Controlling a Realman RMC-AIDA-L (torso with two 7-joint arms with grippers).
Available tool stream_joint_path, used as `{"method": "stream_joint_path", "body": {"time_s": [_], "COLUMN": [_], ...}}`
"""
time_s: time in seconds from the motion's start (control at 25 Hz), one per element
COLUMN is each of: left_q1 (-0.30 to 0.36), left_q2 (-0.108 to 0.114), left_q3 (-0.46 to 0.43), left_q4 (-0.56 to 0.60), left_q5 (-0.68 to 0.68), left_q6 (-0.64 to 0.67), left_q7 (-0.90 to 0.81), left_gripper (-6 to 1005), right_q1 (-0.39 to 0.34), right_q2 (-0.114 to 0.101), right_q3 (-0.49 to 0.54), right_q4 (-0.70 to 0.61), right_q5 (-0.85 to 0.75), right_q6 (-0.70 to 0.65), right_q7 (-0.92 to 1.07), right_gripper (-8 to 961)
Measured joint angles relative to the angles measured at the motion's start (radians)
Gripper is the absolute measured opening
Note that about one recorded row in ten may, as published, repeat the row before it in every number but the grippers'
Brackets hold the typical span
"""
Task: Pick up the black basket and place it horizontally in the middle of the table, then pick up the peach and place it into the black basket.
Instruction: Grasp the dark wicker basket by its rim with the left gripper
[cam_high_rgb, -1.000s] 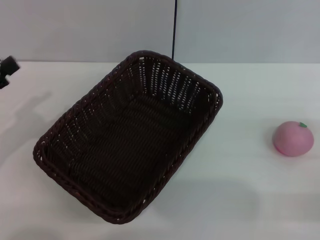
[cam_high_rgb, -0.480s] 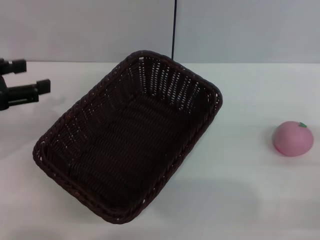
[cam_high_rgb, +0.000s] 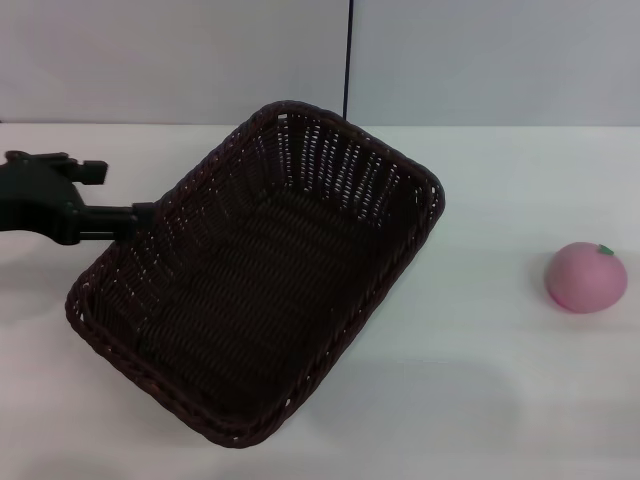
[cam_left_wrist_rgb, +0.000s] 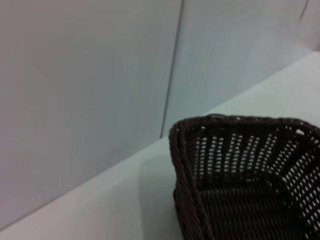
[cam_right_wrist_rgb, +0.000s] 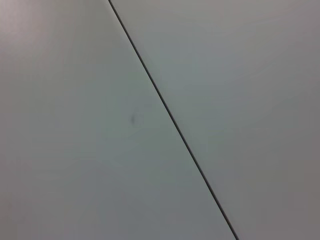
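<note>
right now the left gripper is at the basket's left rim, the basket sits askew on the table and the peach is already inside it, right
Not quite. The peach is not inside the black basket; the head view shows it lying on the bare table well off to the basket's right. The rest holds: the left gripper is at the basket's left rim, and the basket sits askew on the table.

Grey wall (cam_high_rgb: 180, 55) behind, dark vertical seam (cam_high_rgb: 348, 55).

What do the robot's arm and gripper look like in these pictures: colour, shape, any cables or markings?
Only the left gripper shows, in the head view. It is matte black all over, with a chunky, blocky body and two straight, slim, bar-like fingers with squared ends. No cables, labels or markings can be seen on it. The right arm appears in no picture.
</note>
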Motion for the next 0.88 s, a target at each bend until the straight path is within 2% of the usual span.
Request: {"method": "stream_joint_path", "body": {"time_s": [0.2,0.28,0.32,0.4,0.6,0.88], "left_q1": [-0.005,-0.005,0.004,0.006,0.000,-0.007], "left_q2": [0.000,0.000,-0.001,-0.001,-0.001,-0.001], "left_q3": [0.086,0.086,0.170,0.198,0.261,0.298], "left_q4": [0.006,0.006,0.008,0.004,-0.010,-0.010], "left_q5": [0.056,0.056,0.109,0.128,0.174,0.184], "left_q6": [-0.052,-0.052,-0.126,-0.162,-0.204,-0.205], "left_q7": [-0.029,-0.029,-0.042,-0.052,-0.059,-0.059], "left_gripper": [829,830,830,830,829,794], "right_q1": [0.001,0.002,0.002,0.002,0.002,0.001], "right_q2": [0.000,0.000,0.000,-0.001,-0.001,-0.002], "right_q3": [0.000,0.000,0.000,0.000,0.000,0.000], "right_q4": [0.003,0.003,0.003,0.002,-0.003,-0.004], "right_q5": [0.000,0.000,0.000,0.000,0.000,0.000], "right_q6": [-0.001,-0.001,-0.001,0.001,0.007,0.009], "right_q7": [0.000,0.000,0.000,0.000,0.000,0.000], "right_gripper": [683,683,683,683,683,683]}}
